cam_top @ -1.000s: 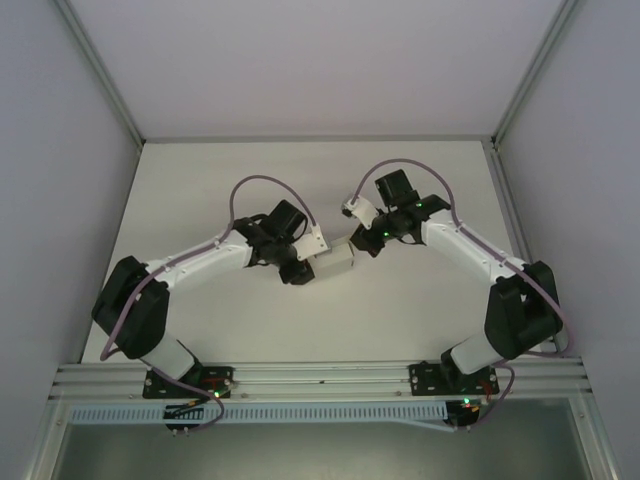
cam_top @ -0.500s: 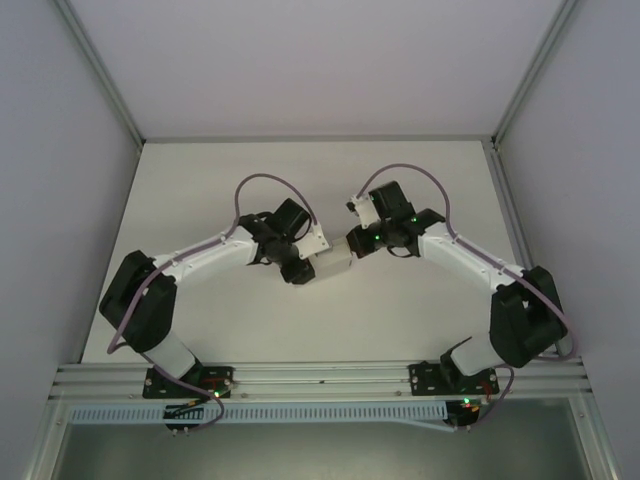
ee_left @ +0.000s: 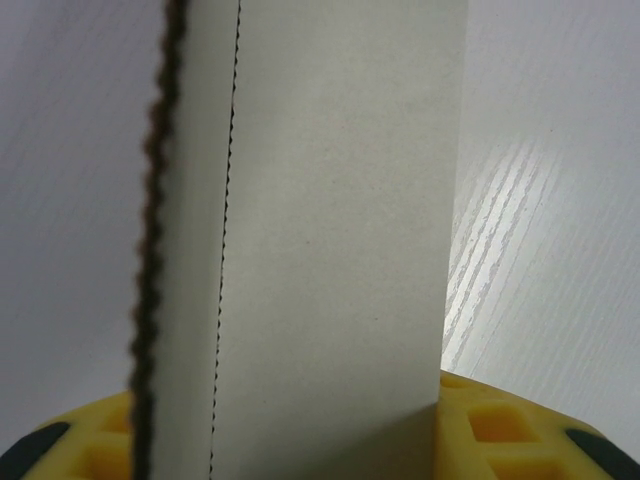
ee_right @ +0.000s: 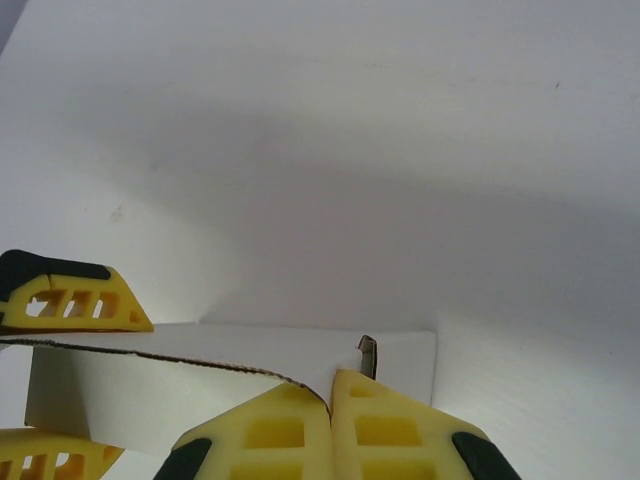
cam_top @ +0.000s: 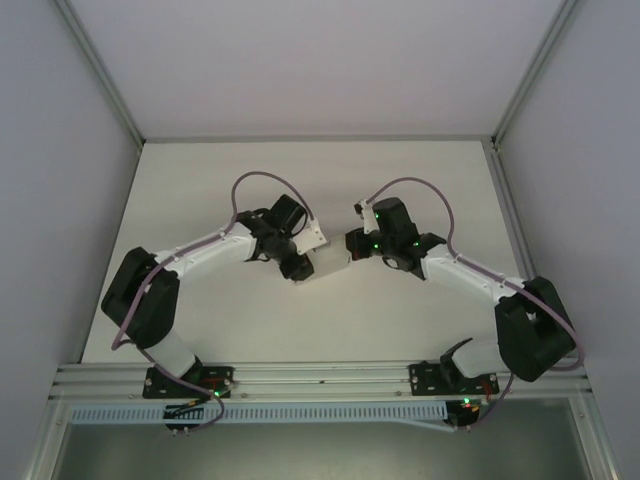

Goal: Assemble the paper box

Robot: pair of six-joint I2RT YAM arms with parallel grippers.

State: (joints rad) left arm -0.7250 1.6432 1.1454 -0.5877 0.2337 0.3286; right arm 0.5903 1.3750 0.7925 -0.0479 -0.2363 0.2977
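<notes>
From above, the box (cam_top: 328, 264) is a small pale block near the middle of the white table (cam_top: 300, 180), between the two arms. The left gripper (cam_top: 300, 268) is at its left end and the right gripper (cam_top: 352, 243) touches its right end. From up there you cannot see how the fingers sit. The left wrist camera is very close. In it the box (ee_left: 330, 250) stands tall in the middle, with yellow fingers (ee_left: 500, 425) low on each side of it. So the left gripper is partly closed and has hold of the box. That view also shows a dotted fold line running up the card, with a rough brown cut edge beside it. The top view is too far away to show those. The right wrist camera looks at the box (ee_right: 150, 400) from the other end. There the right gripper (ee_right: 330, 395) has its two yellow fingers pressed tight together with no gap. The brown edge of a flap runs right up to where they meet, and I cannot tell if any card is nipped between them. The same view shows the left gripper's yellow fingers (ee_right: 75, 298), one above the box and one below it, squeezing it.
</notes>
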